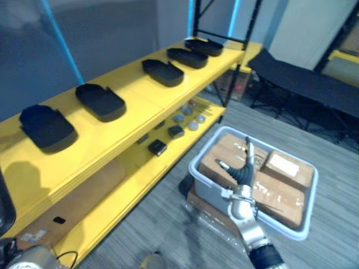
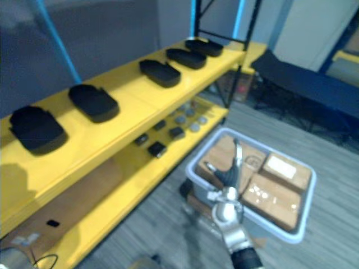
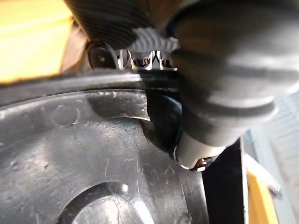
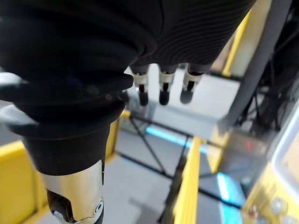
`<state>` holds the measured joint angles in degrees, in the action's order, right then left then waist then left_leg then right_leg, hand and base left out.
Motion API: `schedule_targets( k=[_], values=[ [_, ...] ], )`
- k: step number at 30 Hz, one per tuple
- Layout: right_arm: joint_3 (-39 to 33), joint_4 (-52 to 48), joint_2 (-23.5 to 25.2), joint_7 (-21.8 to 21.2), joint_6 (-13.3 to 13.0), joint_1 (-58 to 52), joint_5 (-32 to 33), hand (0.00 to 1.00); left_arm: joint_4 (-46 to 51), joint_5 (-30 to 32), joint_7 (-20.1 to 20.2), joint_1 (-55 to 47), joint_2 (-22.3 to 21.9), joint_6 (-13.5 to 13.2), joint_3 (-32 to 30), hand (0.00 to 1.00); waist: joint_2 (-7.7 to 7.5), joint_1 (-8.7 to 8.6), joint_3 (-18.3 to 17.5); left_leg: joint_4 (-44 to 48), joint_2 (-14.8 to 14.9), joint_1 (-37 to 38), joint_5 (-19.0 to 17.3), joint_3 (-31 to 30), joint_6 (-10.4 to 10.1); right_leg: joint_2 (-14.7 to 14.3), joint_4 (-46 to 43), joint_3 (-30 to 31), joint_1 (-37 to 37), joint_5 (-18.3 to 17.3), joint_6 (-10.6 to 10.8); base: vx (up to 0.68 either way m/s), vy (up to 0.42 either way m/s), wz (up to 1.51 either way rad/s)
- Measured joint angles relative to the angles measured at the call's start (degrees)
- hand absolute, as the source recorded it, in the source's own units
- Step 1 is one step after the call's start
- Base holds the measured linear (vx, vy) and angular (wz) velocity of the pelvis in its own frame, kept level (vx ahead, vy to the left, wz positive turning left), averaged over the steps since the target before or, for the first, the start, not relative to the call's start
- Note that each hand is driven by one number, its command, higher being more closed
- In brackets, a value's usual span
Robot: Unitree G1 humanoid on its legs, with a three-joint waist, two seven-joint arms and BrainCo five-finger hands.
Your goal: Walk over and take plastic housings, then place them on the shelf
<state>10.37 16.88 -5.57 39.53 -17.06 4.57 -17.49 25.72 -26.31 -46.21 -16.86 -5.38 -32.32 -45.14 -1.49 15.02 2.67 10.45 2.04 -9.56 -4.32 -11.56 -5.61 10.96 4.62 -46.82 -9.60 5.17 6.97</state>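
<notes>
Several black plastic housings lie in a row on the yellow shelf's top board (image 1: 134, 106), from the nearest housing (image 1: 47, 128) to the farthest housing (image 1: 204, 46). In the left wrist view my left hand (image 3: 224, 70) is shut on another black housing (image 3: 70, 163), thumb on its inner face and fingers (image 3: 140, 58) curled over its rim. My right hand (image 1: 242, 174) hangs open with straight fingers (image 4: 161, 88) above the grey bin, holding nothing.
A grey bin (image 1: 196, 168) of cardboard boxes (image 1: 280, 190) stands on the floor right of the shelf. The lower shelf board (image 1: 129, 185) carries small black blocks (image 1: 157, 147) and grey round parts (image 1: 188, 119). A black folding cot (image 1: 303, 84) stands at the back right.
</notes>
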Motion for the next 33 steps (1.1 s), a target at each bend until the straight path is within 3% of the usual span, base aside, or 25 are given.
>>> schedule_targets(
  k=[2,3,7,10,12,13,14,16,18,20,23,27,30,33],
  values=[
    [-1.5,0.0,-1.0,0.6,1.2,-1.2,0.0,0.00,0.6,-3.1,4.1,-0.1,-0.1,0.0,0.4,1.00,0.30,-0.05,0.0,0.9,-0.5,-1.4,1.1,2.5,0.3,0.4,0.0,-4.9,-2.5,-0.1,0.3,0.02,0.079,1.47],
    [-1.8,0.1,-1.2,0.7,1.9,-1.5,-0.3,0.00,0.8,-5.9,6.0,-0.9,-0.3,-0.1,0.2,1.00,0.08,0.96,-0.1,0.0,-1.7,-1.5,1.7,1.7,0.9,1.3,0.0,-5.6,-2.8,-0.1,0.3,0.05,0.192,0.73],
    [-1.8,0.0,-0.4,0.5,2.1,-1.0,-1.3,0.00,1.1,-10.2,8.1,-1.6,-0.3,0.0,0.3,1.00,0.65,1.74,0.4,-1.1,-3.5,-1.5,3.3,-0.5,1.6,3.6,-3.1,-6.5,-2.9,-0.3,0.2,0.01,0.186,0.46],
    [-1.9,-0.5,-0.4,-0.7,1.5,-1.1,-1.3,0.00,3.3,-10.3,9.0,-2.3,-0.1,0.0,2.5,1.00,0.70,0.93,1.7,-1.3,-4.3,-1.4,3.0,-1.1,2.0,4.8,-6.5,-3.4,-2.7,-3.0,-1.1,-0.07,0.074,0.19],
    [-1.9,-1.4,-0.5,-0.4,0.2,-2.5,-1.4,0.00,4.4,-10.0,11.1,-0.6,0.2,0.1,5.8,1.00,-0.24,-2.25,4.3,-2.2,-4.8,-1.6,3.2,-2.3,2.3,5.1,-9.9,4.8,-2.3,-9.3,-3.8,-0.10,0.002,0.84],
    [-1.9,-1.6,-0.6,-0.1,-0.1,-2.9,-1.5,0.00,4.4,-10.0,11.5,0.0,0.3,0.1,6.7,1.00,-0.28,-2.67,4.9,-2.3,-4.9,-1.7,3.8,-2.7,2.1,5.0,-11.0,7.1,-1.9,-10.8,-4.0,-0.09,-0.061,0.94],
    [-1.9,-2.4,-0.7,1.0,-0.3,-3.8,-1.5,0.00,4.3,-11.1,12.3,1.5,0.7,0.1,8.3,1.00,-0.54,-3.49,5.6,-2.5,-5.0,-2.8,5.2,-4.6,1.4,4.8,-13.5,11.0,-0.5,-13.4,-3.7,-0.10,-0.089,0.78],
    [-2.2,-3.0,-1.2,2.8,-0.7,-4.6,-1.8,0.00,3.1,-12.2,13.0,3.9,1.1,0.0,10.5,1.00,-0.74,-4.02,6.7,-4.2,-4.9,-4.1,7.7,-7.0,0.4,4.5,-16.5,13.7,1.6,-15.4,-1.9,-0.10,-0.121,0.77],
    [-2.9,-2.9,-2.6,3.3,-0.7,-4.4,-3.6,0.00,2.4,-13.5,12.8,5.4,1.1,-0.1,12.7,1.00,1.00,-4.15,9.9,-6.6,-4.4,-4.3,10.7,-8.5,-0.8,4.5,-18.6,13.8,2.8,-17.3,0.9,-0.11,-0.143,0.43],
    [-3.0,-2.9,-3.2,3.5,-1.5,-4.4,-4.8,0.00,2.5,-13.7,12.7,5.0,0.9,-0.3,12.7,1.00,2.31,-4.28,11.1,-8.2,-3.9,-4.0,12.0,-8.5,-1.0,4.5,-19.9,13.9,3.7,-17.7,1.9,-0.10,-0.106,0.03],
    [-3.0,-3.4,-3.3,4.3,-3.4,-4.3,-6.5,0.00,2.5,-13.7,12.9,4.4,1.0,-1.4,13.0,1.00,2.26,-4.81,11.8,-8.6,-4.0,-3.2,12.1,-8.4,-1.0,5.1,-21.2,13.9,3.6,-18.8,2.5,-0.06,-0.071,0.00],
    [-3.1,-5.1,-3.8,5.6,-4.7,-2.8,-7.7,0.00,2.9,-13.7,14.0,4.2,1.0,-1.4,14.6,1.00,0.86,-4.72,12.6,-6.6,-5.5,-3.5,10.9,-8.5,-0.2,6.4,-22.0,13.4,2.6,-19.6,3.2,-0.01,-0.023,0.10],
    [-4.4,-5.2,-3.9,5.7,-4.6,-2.4,-7.9,0.00,3.5,-13.6,16.1,3.2,1.0,0.3,14.7,1.00,-0.49,-4.67,12.7,-4.3,-7.9,-3.2,8.8,-8.7,0.4,7.9,-22.0,11.6,0.0,-19.4,3.4,0.03,0.022,0.29],
    [-5.7,-6.0,-4.0,5.8,-4.6,-2.5,-7.8,0.00,4.8,-13.2,19.0,1.7,1.0,1.4,14.8,1.00,-1.02,-4.77,12.4,-3.9,-7.6,-2.3,8.0,-7.7,0.9,9.6,-30.5,16.2,2.9,-16.7,1.3,0.03,0.044,0.22]
  ],
)
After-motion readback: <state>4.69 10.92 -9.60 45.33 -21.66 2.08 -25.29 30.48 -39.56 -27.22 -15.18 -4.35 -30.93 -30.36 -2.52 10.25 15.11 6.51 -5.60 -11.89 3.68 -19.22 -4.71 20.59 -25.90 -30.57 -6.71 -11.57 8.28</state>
